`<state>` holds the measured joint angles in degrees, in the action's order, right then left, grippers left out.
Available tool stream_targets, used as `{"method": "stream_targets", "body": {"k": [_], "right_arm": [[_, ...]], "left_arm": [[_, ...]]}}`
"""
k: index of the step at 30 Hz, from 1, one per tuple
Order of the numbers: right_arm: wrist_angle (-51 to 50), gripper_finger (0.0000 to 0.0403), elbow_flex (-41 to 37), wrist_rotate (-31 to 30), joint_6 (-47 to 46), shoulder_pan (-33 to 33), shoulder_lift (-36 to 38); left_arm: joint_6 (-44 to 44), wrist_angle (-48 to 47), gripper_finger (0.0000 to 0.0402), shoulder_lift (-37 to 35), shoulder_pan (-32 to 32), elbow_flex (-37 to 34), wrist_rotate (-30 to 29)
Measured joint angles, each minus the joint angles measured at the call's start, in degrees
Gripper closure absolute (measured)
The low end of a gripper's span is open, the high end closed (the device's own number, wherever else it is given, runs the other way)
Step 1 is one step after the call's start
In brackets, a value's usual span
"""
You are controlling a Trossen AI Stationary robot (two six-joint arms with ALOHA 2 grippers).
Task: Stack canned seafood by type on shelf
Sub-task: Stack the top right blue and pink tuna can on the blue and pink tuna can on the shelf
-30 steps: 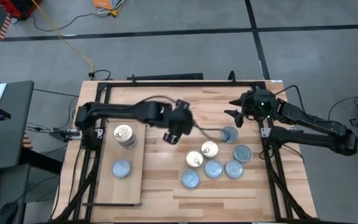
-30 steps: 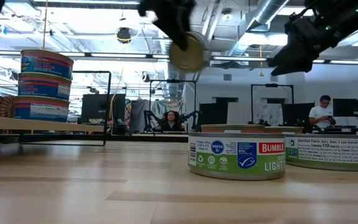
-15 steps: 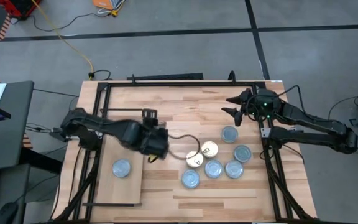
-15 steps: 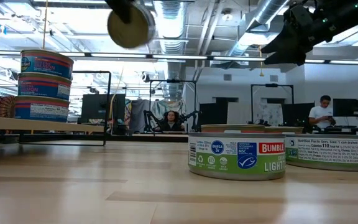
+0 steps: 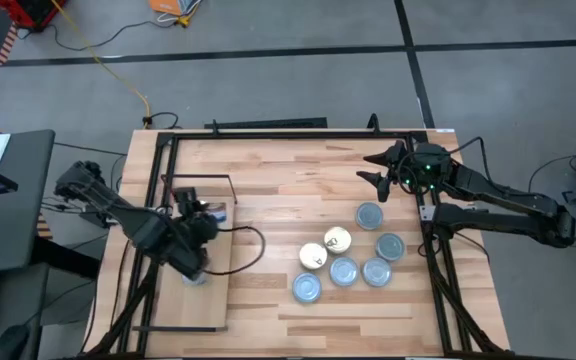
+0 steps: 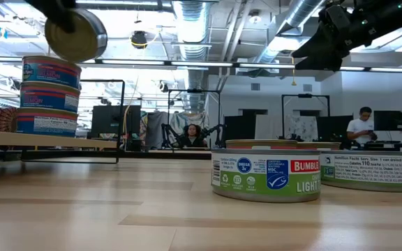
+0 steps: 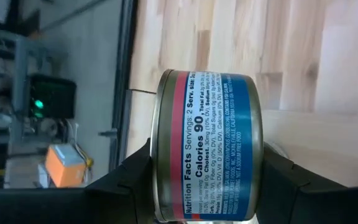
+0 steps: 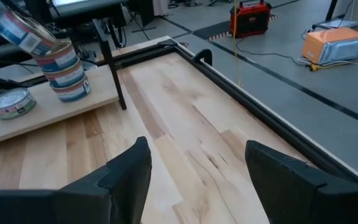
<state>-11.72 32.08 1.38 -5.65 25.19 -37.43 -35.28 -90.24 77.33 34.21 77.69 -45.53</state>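
My left gripper [image 5: 190, 255] is over the pale wood shelf [image 5: 213, 300] at the table's left. It is shut on a tin with a blue and red label [image 7: 207, 146]. In the low view this tin [image 6: 79, 33] is just above and beside the top of a stack of three tins [image 6: 50, 94] standing on the shelf. A single tin [image 8: 10, 102] lies flat on the shelf beside the stack. Several more tins [image 5: 343, 260], gold and blue-silver tops up, sit on the tabletop at centre right. My right gripper [image 5: 373, 170] is open and empty at the far right. My left gripper pinches the tin between its two fingers [image 7: 126, 183], one on each flat end [image 7: 161, 149]. The labelled side wall faces the wrist camera. The fingers slant down from above. The tin is lifted clear and tipped on edge, its round face [image 6: 82, 35] toward the near side.
The shelf's thin black wire frame [image 6: 121, 118] stands at its far end, beside the stack. A black rail frame [image 5: 288, 135] runs around the tabletop. Bare wood lies between the shelf and the tins [image 5: 268, 230]. People sit in the room beyond [image 6: 363, 125].
My left gripper has carried the tin from the table's middle toward the left edge and a little toward the near edge, and is now over the shelf beside the stack's top. It has kept hold of the tin, which stays clear.
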Motion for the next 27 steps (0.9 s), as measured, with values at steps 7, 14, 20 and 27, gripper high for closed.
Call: {"method": "stream_targets", "body": {"k": [7, 14, 20, 27], "right_arm": [[0.72, 0.0117, 0.00, 0.01, -1.98, 0.00, 0.74], [1.52, 0.0117, 0.00, 0.01, -5.79, -0.93, 1.12], [1.80, 0.0117, 0.00, 0.03, -6.32, -4.15, 1.04], [10.69, 0.0117, -1.62, 0.00, -8.99, -10.07, -0.56]], "left_arm": [[-0.73, 0.26, 0.0217, -7.44, 6.84, -4.55, -5.76], [1.48, 0.08, 0.0217, -11.56, 11.32, -4.72, -9.28], [12.87, 0.17, 0.0217, -11.69, 11.55, -4.72, -8.75], [24.09, 0.26, 0.0217, -11.71, 11.53, -6.64, -8.07]]}}
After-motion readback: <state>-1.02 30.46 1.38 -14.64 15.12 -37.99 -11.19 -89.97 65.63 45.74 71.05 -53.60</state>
